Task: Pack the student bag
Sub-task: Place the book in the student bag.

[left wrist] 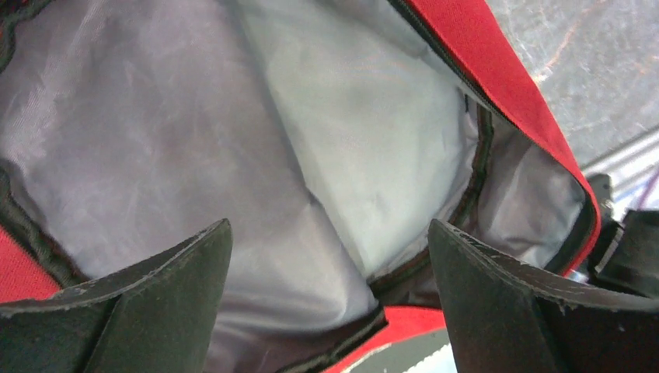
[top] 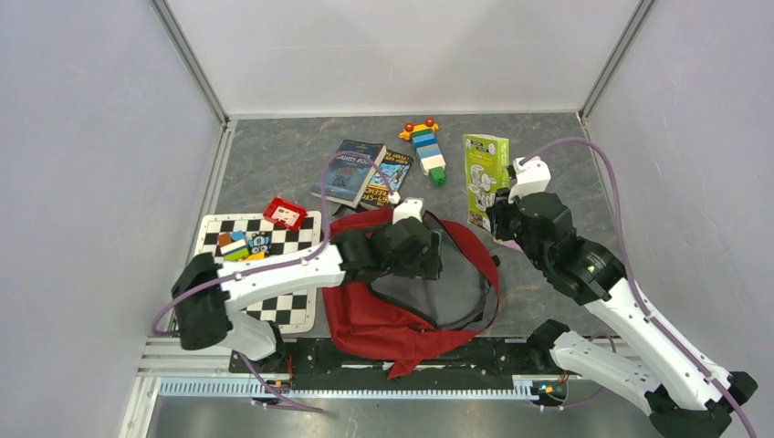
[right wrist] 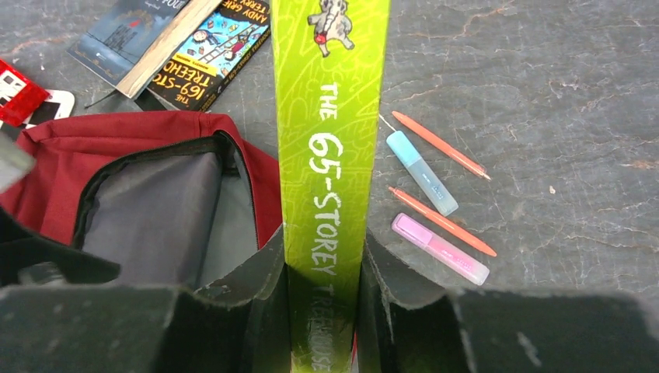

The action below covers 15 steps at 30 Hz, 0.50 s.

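The student bag (top: 383, 321) is a dark-red backpack lying in the middle near the arm bases, its mouth open on the grey lining (top: 447, 294). My left gripper (top: 427, 254) hovers over the open mouth. In the left wrist view it (left wrist: 330, 260) is open, with the lining (left wrist: 233, 140) and the red rim (left wrist: 505, 85) filling the view. My right gripper (top: 505, 217) is shut on a green book (top: 484, 173) and holds it upright just right of the bag. In the right wrist view the gripper (right wrist: 325, 284) clamps the book's spine (right wrist: 330, 116), with the bag (right wrist: 70, 148) to its left.
Two books (top: 360, 173) and a toy block stack (top: 426, 151) lie behind the bag. A chessboard (top: 297, 306) at the left carries a small red box (top: 285, 213) and coloured blocks (top: 242, 245). Highlighters (right wrist: 440, 249) and orange pens (right wrist: 439, 144) lie right of the book.
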Each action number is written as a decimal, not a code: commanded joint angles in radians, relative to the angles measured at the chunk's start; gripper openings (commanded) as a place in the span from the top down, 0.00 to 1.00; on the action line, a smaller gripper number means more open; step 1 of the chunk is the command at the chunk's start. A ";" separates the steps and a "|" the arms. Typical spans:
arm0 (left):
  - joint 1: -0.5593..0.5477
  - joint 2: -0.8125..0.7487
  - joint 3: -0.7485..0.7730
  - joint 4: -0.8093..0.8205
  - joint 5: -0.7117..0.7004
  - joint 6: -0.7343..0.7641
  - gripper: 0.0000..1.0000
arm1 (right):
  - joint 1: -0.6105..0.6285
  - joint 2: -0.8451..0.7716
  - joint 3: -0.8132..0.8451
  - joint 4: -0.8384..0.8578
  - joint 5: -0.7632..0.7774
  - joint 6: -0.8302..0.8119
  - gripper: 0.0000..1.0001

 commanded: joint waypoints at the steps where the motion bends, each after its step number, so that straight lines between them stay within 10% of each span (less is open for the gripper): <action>1: -0.039 0.111 0.093 -0.067 -0.187 0.035 0.00 | 0.001 -0.062 -0.004 0.100 0.030 0.005 1.00; 15: -0.088 0.373 0.276 -0.244 -0.355 0.085 0.03 | 0.002 -0.137 -0.072 0.125 -0.012 0.019 1.00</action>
